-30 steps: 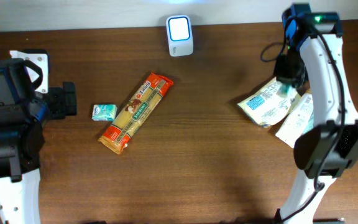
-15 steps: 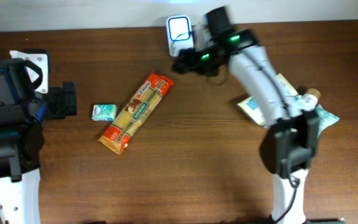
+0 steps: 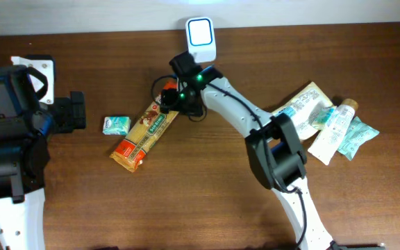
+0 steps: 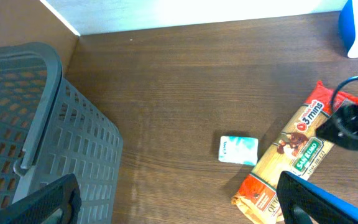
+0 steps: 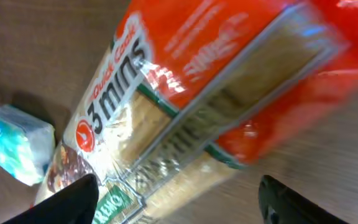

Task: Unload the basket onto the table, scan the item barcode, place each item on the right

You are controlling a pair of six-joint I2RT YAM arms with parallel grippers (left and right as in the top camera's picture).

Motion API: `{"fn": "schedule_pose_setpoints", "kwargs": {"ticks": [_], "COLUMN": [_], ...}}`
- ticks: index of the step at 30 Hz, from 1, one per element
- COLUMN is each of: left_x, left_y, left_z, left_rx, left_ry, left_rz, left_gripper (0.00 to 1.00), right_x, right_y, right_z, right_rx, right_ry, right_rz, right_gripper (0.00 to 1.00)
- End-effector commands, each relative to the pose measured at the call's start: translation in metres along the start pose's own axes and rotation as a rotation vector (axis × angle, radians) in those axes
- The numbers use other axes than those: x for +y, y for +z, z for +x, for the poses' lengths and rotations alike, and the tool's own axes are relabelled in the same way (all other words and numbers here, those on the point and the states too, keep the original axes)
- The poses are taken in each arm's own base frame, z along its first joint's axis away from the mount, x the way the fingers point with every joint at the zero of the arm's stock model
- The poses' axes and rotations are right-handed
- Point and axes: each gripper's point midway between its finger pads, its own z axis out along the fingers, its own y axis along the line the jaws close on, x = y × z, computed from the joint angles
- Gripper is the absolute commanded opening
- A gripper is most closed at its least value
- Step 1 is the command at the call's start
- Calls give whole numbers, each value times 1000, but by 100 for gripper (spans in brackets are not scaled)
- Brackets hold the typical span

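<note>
A dark wooden worktop [image 3: 207,201] is backed by a pale wall. Left of centre on it, the pasta packet [image 3: 148,126] is laid diagonally, its red end towards the scanner [image 3: 201,31]. The right tool [image 3: 171,97] is poised over that end, jaws wide, nothing gripped. The packet should be straddled squarely across its narrow width and clamped firmly, so that its barcode can be turned to the scanner. The small teal pack [image 3: 116,125] nearby is best left alone. The left tool [image 4: 176,205] is also wide and empty, near a grey basket [image 4: 36,124].

sm teal pkt [image 3: 116,125] left-ctr | grey basket [image 4: 39,124] far left | white tube [image 3: 334,130], teal pouch [image 3: 360,135], tan pkt [image 3: 303,104] clustered right
</note>
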Motion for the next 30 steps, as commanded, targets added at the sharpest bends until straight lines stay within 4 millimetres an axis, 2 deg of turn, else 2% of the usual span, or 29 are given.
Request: {"fn": "schedule_pose_setpoints", "kwargs": {"ticks": [1, 5, 8, 11, 13, 15, 16, 19, 24, 26, 28, 30], "left_x": [2, 2, 2, 2, 2, 2, 2, 2, 2, 2, 2, 2], "left_y": [-2, -2, -2, -2, -2, -2, -2, -2, -2, -2, -2, -2], "left_z": [-1, -1, -1, -1, -1, -1, -1, -1, -1, -1, -1, -1], "left_rx": [-8, -8, -8, -8, -8, -8, -8, -8, -8, -8, -8, -8], "left_ry": [-16, -16, -16, -16, -16, -16, -16, -16, -16, -16, -16, -16], "left_rz": [-5, -5, -5, -5, -5, -5, -5, -5, -5, -5, -5, -4], "left_gripper": [99, 99, 99, 99, 99, 99, 99, 99, 99, 99, 99, 99], "right_x": [5, -1, 0, 8, 9, 9, 13, 19, 21, -1, -33, -41], "right_y": [20, 31, 49, 57, 57, 57, 53, 21, -57, -78, -99, -95], "right_z": [9, 12, 17, 19, 19, 20, 22, 12, -5, -5, -8, -7], "right_rx": [6, 20, 26, 18, 15, 21, 40, 44, 22, 15, -21, -30], "right_ry": [-24, -20, -34, -55, -58, -57, -60, -129, -330, -349, -385, -430], "right_rz": [21, 28, 22, 10, 11, 5, -14, -26, 144, 322, 602, 712], "right_gripper": [76, 74, 61, 44, 27, 5, 4, 4, 4, 4, 4, 4]}}
